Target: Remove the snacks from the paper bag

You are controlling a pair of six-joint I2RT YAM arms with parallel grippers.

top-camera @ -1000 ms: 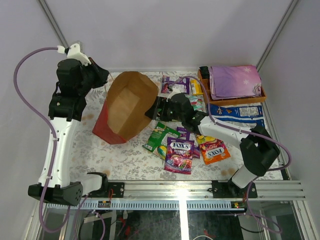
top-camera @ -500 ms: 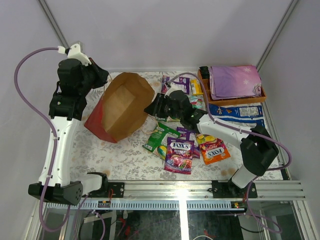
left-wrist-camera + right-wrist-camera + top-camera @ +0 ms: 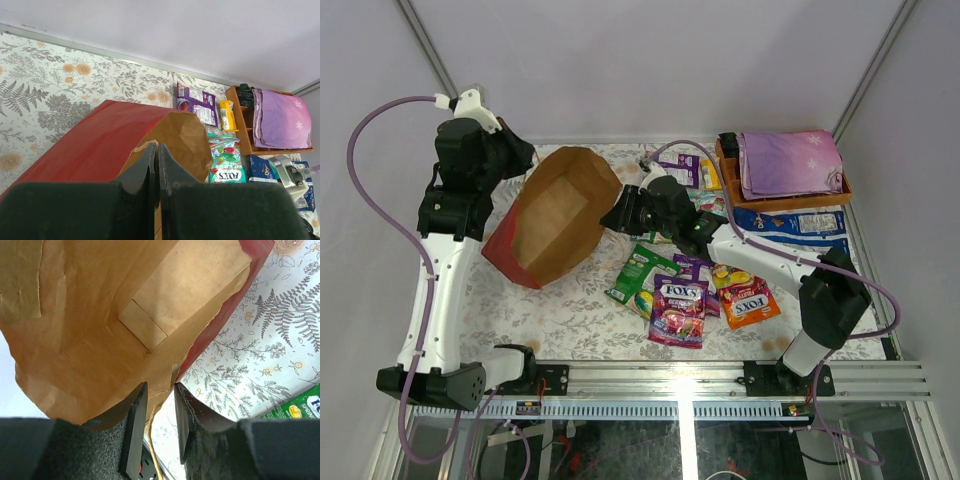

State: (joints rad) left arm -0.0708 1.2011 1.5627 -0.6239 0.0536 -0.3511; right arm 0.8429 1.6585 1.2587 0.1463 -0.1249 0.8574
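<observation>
The red paper bag (image 3: 552,222) lies in the middle left of the table, its brown inside facing up and showing nothing in it. My left gripper (image 3: 527,165) is shut on a thin loop handle at the bag's far rim, where red meets brown in the left wrist view (image 3: 156,146). My right gripper (image 3: 613,215) is at the bag's right rim with its jaws slightly apart; the torn rim edge and thin loop handle lie between them (image 3: 161,385). Snacks lie right of the bag: a green packet (image 3: 640,272), a purple FOX'S packet (image 3: 678,308), an orange FOX'S packet (image 3: 748,298) and blue-and-white packs (image 3: 790,222).
A wooden tray (image 3: 785,203) with a folded purple cloth (image 3: 790,163) stands at the back right. More packets lie behind the right arm: a purple one (image 3: 197,101), a yellow one (image 3: 227,115) and a teal FOX'S one (image 3: 227,162). White walls enclose the table.
The bag has swung left and down, its mouth turning more towards the camera. My right gripper has followed it left along the rim. My left gripper keeps its hold.
</observation>
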